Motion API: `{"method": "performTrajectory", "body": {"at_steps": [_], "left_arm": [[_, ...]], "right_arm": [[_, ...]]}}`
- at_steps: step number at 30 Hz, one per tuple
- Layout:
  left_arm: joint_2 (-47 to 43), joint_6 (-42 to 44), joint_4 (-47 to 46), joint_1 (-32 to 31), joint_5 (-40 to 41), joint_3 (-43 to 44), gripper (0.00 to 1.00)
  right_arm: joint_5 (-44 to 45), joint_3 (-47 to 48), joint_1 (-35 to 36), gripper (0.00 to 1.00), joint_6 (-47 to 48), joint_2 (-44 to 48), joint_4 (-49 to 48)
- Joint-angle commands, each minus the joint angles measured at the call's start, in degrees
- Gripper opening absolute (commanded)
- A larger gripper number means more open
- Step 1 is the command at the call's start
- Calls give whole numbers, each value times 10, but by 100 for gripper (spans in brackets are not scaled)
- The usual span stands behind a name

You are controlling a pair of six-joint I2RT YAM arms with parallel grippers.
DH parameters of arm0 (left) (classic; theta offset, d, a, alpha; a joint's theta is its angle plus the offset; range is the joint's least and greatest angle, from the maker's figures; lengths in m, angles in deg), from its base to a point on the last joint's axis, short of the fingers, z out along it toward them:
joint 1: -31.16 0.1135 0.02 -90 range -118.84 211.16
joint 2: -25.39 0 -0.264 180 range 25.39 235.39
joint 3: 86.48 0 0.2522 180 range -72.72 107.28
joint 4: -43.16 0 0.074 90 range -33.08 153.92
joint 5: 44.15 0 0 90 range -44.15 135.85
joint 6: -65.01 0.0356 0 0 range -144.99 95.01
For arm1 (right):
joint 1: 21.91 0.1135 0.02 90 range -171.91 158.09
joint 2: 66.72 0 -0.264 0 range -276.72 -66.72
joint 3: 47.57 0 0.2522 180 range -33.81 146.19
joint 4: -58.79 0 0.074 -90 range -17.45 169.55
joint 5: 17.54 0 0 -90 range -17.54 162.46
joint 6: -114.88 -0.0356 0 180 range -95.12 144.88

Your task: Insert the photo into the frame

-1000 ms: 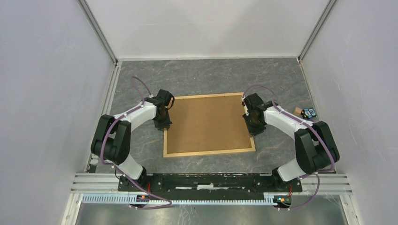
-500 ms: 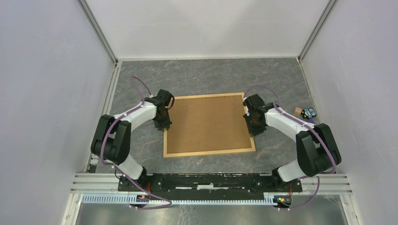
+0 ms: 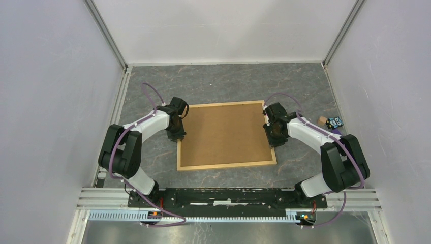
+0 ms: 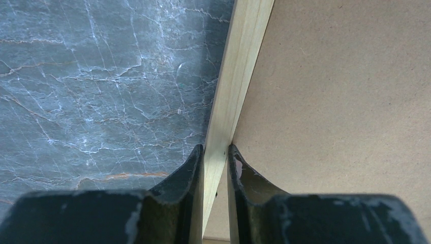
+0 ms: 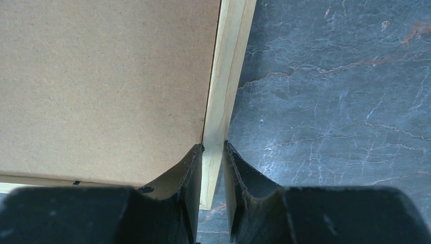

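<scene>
Down the middle of the table [image 3: 223, 84] the frame [image 3: 226, 165] is lying flat, long sides running left to right. A brown board [image 3: 226, 133] is filling its whole opening, edge to edge inside the pale wood strips. The photo is not showing in any view, and whether it is sitting under that board I cannot tell.

On the left, the left gripper [image 3: 178, 135] is reaching in over the frame's left rail, about halfway along. From the left wrist, the left gripper [image 4: 216, 150] is pinching the frame [image 4: 244, 61] itself, one jaw pressing on the outer side over the table [image 4: 101, 76], the other on the inner side against the board [image 4: 345, 101].

The right gripper [image 3: 276, 141] is doing the same on the right rail, roughly level with its partner. The right wrist view shows the right gripper [image 5: 213, 147] clamping the frame [image 5: 231, 51], jaws narrow with the wood strip between them, the board [image 5: 101, 76] to one side and the table [image 5: 330, 76] to the other. The rail's near end is showing just below the jaw tips.

Over by the right wall, a blue thing [image 3: 334, 122] and a tan block [image 3: 321, 120] are sitting side by side, well apart from the frame.
</scene>
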Motion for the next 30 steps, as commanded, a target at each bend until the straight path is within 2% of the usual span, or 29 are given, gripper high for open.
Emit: {"method": "performTrajectory", "body": {"at_steps": [1,6,18,27,30], "left_arm": [[34,-10,39,-3,2,-42,2],[36,-10,39,-3,1,-43,2],[34,-10,39,-4,1,-44,2],[32,-9,39,-6,1,-44,2],[30,-10,39,-5,-1,-44,2]], "right_arm": [[9,-19,5,28,-5,-18,-10],[28,-22,5,28,-3,-22,-12],[-3,-77,5,28,-12,-60,-91],[-53,-48,5,37,-4,-23,-68],[-65,-67,6,38,-19,-15,-80]]}}
